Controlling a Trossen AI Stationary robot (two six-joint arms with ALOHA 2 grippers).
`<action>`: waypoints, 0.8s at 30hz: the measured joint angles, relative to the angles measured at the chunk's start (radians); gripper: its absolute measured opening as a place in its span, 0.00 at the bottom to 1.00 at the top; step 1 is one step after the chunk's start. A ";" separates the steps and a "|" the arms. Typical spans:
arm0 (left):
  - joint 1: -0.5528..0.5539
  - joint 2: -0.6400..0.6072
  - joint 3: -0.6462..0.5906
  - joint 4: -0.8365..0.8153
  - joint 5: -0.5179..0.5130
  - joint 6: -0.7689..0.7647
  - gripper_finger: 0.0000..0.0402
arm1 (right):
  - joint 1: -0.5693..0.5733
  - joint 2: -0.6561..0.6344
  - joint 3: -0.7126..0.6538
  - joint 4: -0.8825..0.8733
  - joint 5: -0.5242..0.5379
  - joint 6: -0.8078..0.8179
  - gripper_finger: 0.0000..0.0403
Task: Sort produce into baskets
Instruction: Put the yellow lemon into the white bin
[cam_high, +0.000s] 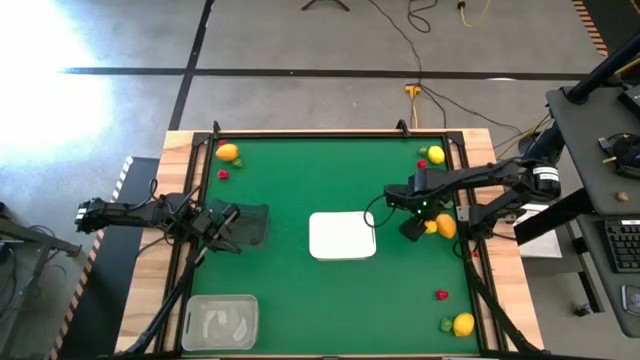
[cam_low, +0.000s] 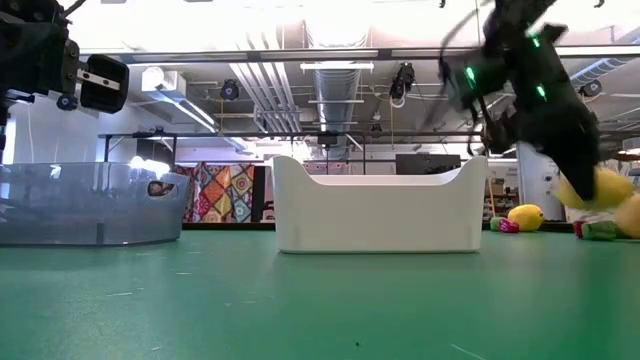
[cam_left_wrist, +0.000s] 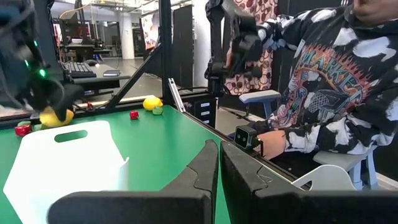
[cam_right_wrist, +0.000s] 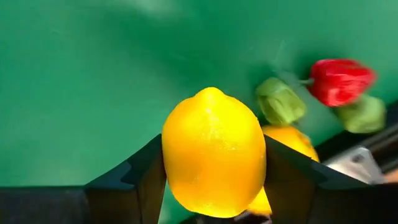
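Lemon (cam_right_wrist: 213, 152): sitting between the right claw's (cam_high: 422, 222) fingers, right of centre in the high view.
Right claw: gripping the lemon, beside another yellow fruit (cam_high: 444, 227).
White basket (cam_high: 342, 236): centre of the table (cam_high: 300, 180).
Left claw (cam_high: 222, 224): closed, waiting over the dark basket (cam_high: 252, 224).
Risk: the smooth lemon may be slipping free if the hold is shallow.

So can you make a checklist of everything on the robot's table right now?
Surface: green mat, wooden rim.
Job's things: white basket at centre; dark basket left; clear basket at near-left corner; produce clusters at corners.
Clutter: nothing seen.
Grippers: right gripper shut on a lemon; left gripper shut, empty, by the dark basket.
Cables: cables on the floor.
Surroundings: seated person, desk with keyboard.
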 joint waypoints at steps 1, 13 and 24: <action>0.000 0.000 0.000 0.000 0.000 0.000 0.00 | 0.000 -0.006 0.042 -0.016 0.005 0.000 0.52; 0.000 0.000 0.000 0.000 0.000 0.000 0.00 | 0.082 0.040 0.436 0.228 0.058 -0.102 0.52; 0.000 0.000 0.000 0.000 0.000 0.000 0.00 | 0.253 0.255 0.494 0.321 0.056 -0.248 0.52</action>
